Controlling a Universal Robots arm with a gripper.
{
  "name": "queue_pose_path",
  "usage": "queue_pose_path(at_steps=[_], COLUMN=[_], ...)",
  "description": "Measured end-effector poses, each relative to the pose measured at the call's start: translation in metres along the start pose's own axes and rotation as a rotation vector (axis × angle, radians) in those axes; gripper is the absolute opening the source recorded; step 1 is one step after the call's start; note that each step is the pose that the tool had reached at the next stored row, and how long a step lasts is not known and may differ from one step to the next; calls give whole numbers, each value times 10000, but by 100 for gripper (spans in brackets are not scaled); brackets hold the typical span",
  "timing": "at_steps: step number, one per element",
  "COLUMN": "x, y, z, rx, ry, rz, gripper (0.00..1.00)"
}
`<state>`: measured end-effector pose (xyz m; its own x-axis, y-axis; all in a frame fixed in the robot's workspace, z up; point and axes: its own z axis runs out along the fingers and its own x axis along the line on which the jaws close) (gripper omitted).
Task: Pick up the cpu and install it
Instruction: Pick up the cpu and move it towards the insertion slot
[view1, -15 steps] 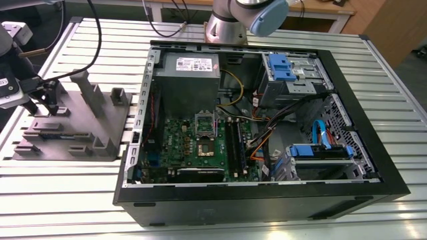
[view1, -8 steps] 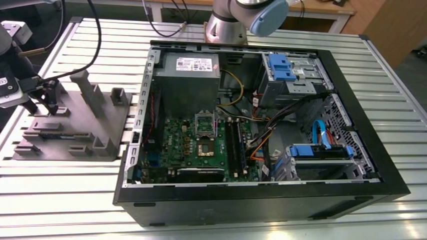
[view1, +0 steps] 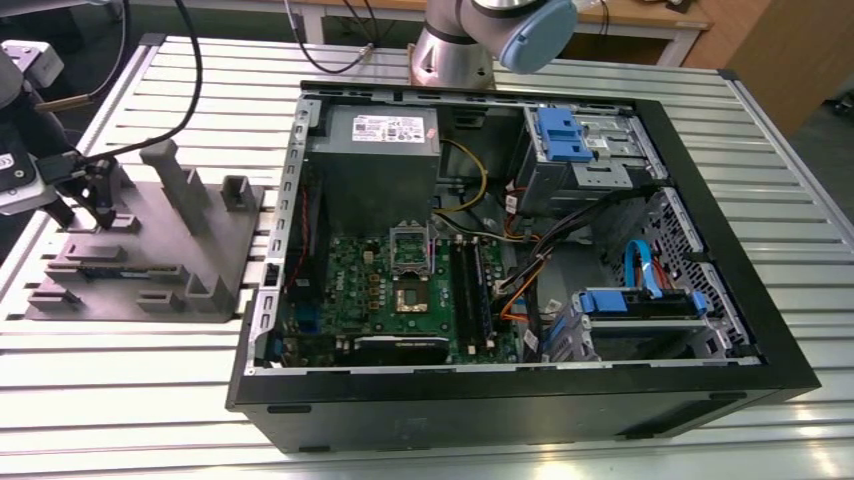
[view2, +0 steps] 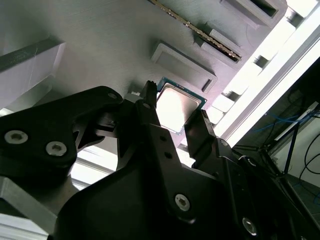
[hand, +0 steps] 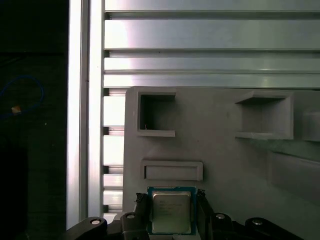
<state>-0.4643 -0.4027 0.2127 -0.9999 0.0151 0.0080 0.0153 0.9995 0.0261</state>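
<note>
The cpu (hand: 171, 212), a small square chip with a silvery top and a green rim, lies flat on the grey holder block (hand: 225, 160). My gripper (hand: 171, 199) stands over it, one black finger (hand: 141, 202) against each opposite edge, shut on it. In the second wrist view the cpu (view2: 177, 106) sits between the same fingertips (view2: 200, 125) of the gripper (view2: 172, 114), still resting on the block. In the exterior view the gripper (view1: 83, 212) is low over the holder block (view1: 147, 265) at that view's left. The motherboard (view1: 360, 290) with its open socket (view1: 407, 297) lies inside the case.
The open computer case (view1: 747, 330) fills the table's middle, with a grey power supply (view1: 380, 150), blue drive cages (view1: 574, 140) and loose cables. The holder block has upright posts (view1: 174, 185) and recessed pockets (hand: 156, 112). The slatted metal table (view1: 120, 400) runs around both.
</note>
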Motion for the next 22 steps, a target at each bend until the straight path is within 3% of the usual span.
queue_pose_path(at_steps=[4,6,22], x=[0,0,1], y=[0,1,2], z=[-6,-42,-67], rx=[0,0,0], ry=[0,0,0], rz=[0,0,0], gripper=[47,47,47])
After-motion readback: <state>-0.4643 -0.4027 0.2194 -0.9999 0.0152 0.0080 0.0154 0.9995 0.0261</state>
